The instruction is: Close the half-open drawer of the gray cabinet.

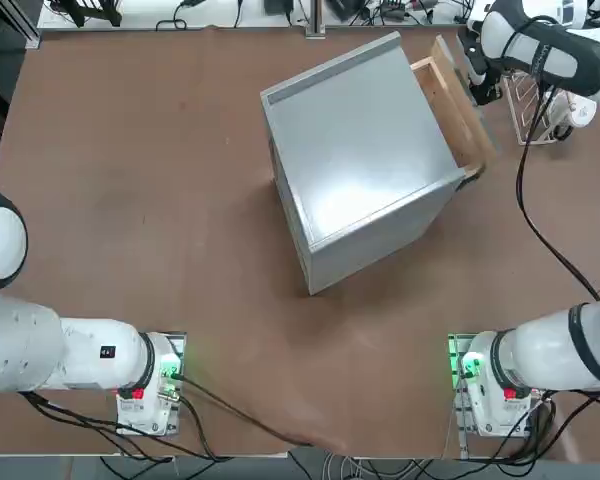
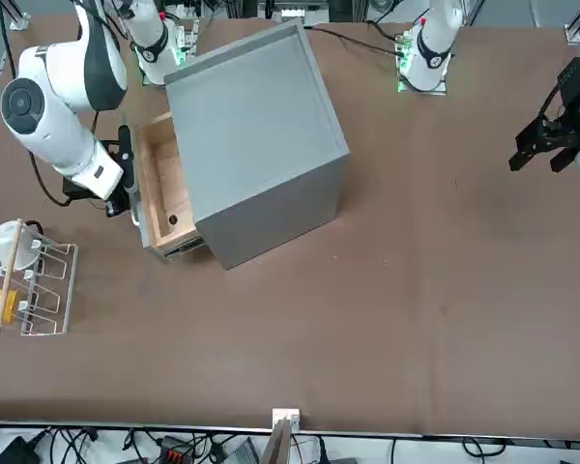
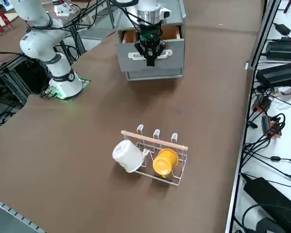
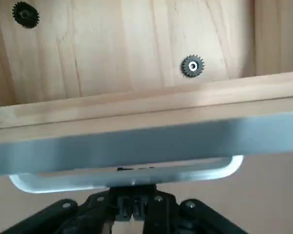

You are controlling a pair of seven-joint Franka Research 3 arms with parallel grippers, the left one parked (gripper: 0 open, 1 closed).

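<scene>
The shallow tan wooden drawer [image 2: 162,198] is seen protruding from the large gray metal cabinet [image 2: 256,135]; the right gripper [image 3: 150,59], fingers pressed together, is set against its handle.

I see a matte gray cabinet [image 1: 365,165] on the brown table [image 1: 130,180], its drawer [image 2: 161,184] pale tan wood; beside the drawer, a white wire rack [image 3: 157,155] with white and yellow cups.
</scene>
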